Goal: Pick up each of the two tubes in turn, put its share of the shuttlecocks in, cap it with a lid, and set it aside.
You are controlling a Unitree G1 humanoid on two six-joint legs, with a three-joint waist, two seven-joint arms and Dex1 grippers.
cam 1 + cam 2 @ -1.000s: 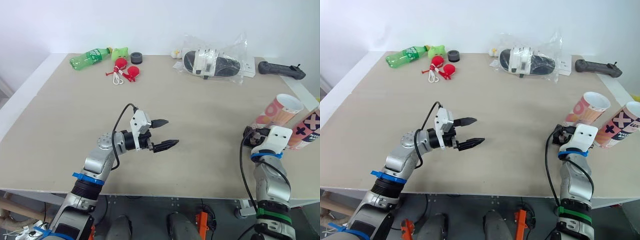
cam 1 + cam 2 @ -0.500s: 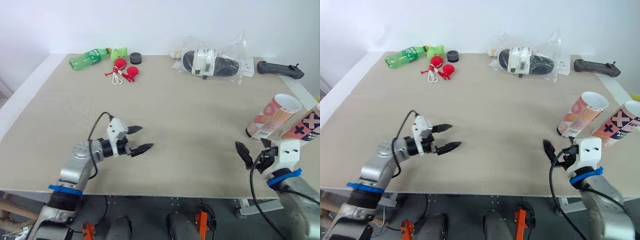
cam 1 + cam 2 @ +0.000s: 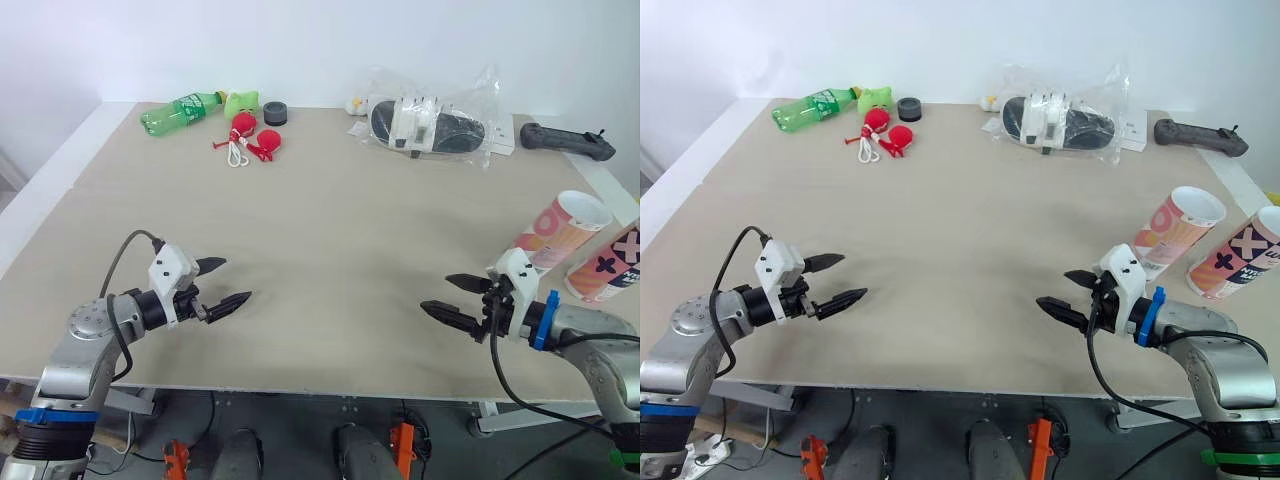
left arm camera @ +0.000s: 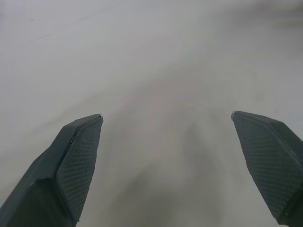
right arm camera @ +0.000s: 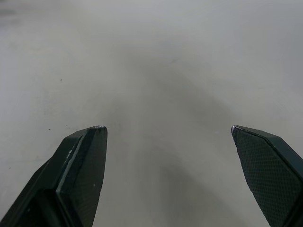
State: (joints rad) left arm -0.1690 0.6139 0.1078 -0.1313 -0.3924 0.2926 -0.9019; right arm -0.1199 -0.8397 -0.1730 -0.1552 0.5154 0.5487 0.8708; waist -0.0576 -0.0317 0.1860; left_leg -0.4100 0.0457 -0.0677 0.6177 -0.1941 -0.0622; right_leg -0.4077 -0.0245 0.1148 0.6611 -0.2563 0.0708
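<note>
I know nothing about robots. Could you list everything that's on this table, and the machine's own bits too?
table: one, beige, under everything
bottle: one, green, lying at the far left corner
toy: one, light green, by the bottle's cap
round piece: one, black, beside the toy
balls on a white cord: two, red, just in front of the toy
plastic bag: one, clear, black and white contents, far side
controller: one, black, far right corner
orange-pink tube: one, open mouth, right edge
pink tube with crosses: one, beside the other tube
left end effector: one, black fingers, open, near left
right end effector: one, black fingers, open, near right
</note>
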